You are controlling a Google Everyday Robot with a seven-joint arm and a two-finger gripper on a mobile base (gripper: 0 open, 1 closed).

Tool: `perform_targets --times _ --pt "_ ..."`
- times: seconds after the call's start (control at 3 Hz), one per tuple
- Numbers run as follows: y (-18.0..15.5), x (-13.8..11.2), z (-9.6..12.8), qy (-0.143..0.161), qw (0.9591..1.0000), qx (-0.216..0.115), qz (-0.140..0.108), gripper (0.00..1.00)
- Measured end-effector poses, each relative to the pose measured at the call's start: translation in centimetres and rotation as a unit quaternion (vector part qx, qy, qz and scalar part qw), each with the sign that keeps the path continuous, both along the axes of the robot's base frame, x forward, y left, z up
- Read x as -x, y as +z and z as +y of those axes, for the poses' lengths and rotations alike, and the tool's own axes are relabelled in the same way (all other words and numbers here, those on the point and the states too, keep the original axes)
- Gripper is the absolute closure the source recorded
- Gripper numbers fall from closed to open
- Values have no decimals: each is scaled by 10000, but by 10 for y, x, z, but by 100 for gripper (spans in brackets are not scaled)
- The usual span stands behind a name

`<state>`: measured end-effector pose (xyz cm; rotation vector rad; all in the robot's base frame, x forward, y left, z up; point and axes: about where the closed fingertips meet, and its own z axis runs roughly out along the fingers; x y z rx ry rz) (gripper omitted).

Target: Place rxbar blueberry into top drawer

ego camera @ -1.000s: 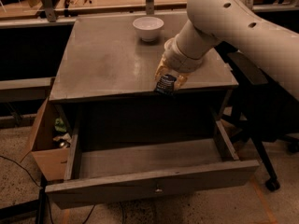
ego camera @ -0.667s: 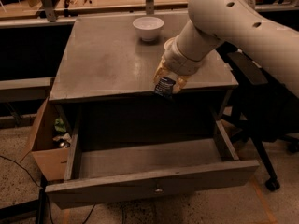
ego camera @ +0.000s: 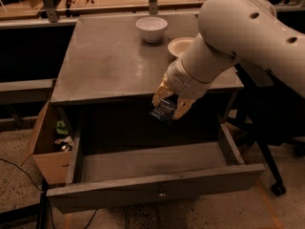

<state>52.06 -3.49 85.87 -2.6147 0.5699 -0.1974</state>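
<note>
My gripper [ego camera: 170, 105] is shut on the rxbar blueberry [ego camera: 163, 111], a small dark-blue wrapped bar with white text. It holds the bar in the air just past the cabinet top's front edge, above the back of the open top drawer [ego camera: 152, 162]. The drawer is pulled out wide, with a grey front panel and a small metal knob [ego camera: 162, 193]. Its inside looks bare. My large white arm [ego camera: 238, 37] reaches in from the upper right.
A white bowl [ego camera: 151, 28] and a second pale bowl [ego camera: 180, 46] stand at the back of the grey cabinet top [ego camera: 109, 61]. A brown cardboard box [ego camera: 47, 147] with clutter sits at the cabinet's left. A chair base [ego camera: 271, 175] stands at the right.
My gripper has moved across with the bar, from over the cabinet top's front edge to the space above the open drawer.
</note>
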Motion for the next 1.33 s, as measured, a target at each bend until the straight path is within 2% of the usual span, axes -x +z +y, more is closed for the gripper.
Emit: perform_targets --times 0.33,1.0,1.33 --pt "-47 22 3 -42 9998 -134 168 100" --pt "-164 35 0 -10 9982 -296 529 100" --pt "-199 37 2 -22 9968 -411 679 83"
